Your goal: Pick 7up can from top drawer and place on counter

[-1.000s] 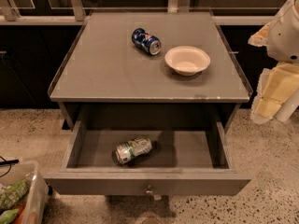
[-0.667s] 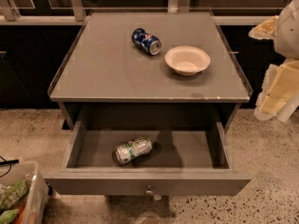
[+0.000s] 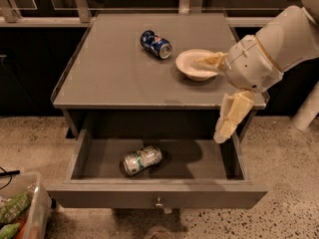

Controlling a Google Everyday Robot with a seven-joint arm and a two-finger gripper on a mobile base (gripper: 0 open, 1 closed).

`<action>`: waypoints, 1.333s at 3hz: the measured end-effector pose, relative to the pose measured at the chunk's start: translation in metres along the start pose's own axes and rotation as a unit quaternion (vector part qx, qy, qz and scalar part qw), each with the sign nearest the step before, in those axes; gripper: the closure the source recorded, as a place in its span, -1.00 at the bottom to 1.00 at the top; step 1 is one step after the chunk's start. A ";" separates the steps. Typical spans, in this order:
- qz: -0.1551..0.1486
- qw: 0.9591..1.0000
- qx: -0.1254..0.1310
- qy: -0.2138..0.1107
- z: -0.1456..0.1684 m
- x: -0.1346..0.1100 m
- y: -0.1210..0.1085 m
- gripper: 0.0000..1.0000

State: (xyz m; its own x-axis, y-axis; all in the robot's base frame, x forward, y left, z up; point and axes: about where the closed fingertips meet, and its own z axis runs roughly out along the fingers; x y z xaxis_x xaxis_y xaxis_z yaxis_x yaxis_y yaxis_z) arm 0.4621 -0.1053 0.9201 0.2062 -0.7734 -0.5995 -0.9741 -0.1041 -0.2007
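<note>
The 7up can (image 3: 142, 160), silver-white with green markings, lies on its side in the middle of the open top drawer (image 3: 154, 195). The drawer is pulled out below the grey counter (image 3: 114, 68). My gripper (image 3: 209, 100) hangs at the counter's front right corner, above the drawer's right side and well to the right of the can. It is open and empty: one cream finger (image 3: 209, 60) reaches over the white bowl, the other finger (image 3: 232, 115) points down toward the drawer.
A blue soda can (image 3: 155, 44) lies on its side at the back of the counter. A white bowl (image 3: 195, 65) sits right of it. A clear bin (image 3: 22, 210) with green packets stands on the speckled floor at the lower left.
My arm has swung in from the right edge to the counter's front right corner, with its fingers now over the bowl and the drawer. The cans and bowl have not moved.
</note>
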 end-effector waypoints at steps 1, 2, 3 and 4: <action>0.003 1.000 0.009 0.004 0.002 -0.003 0.005 -1.00; 0.010 0.999 0.038 -0.011 0.011 -0.024 0.027 -1.00; 0.015 0.997 0.069 -0.021 0.051 -0.026 0.053 -1.00; 0.031 0.997 0.075 -0.013 0.073 -0.011 0.060 -1.00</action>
State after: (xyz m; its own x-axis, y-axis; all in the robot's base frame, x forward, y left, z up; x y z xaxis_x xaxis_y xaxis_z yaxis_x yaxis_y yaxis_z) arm 0.4083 -0.0572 0.8579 0.1496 -0.7593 -0.6333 -0.9606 0.0402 -0.2751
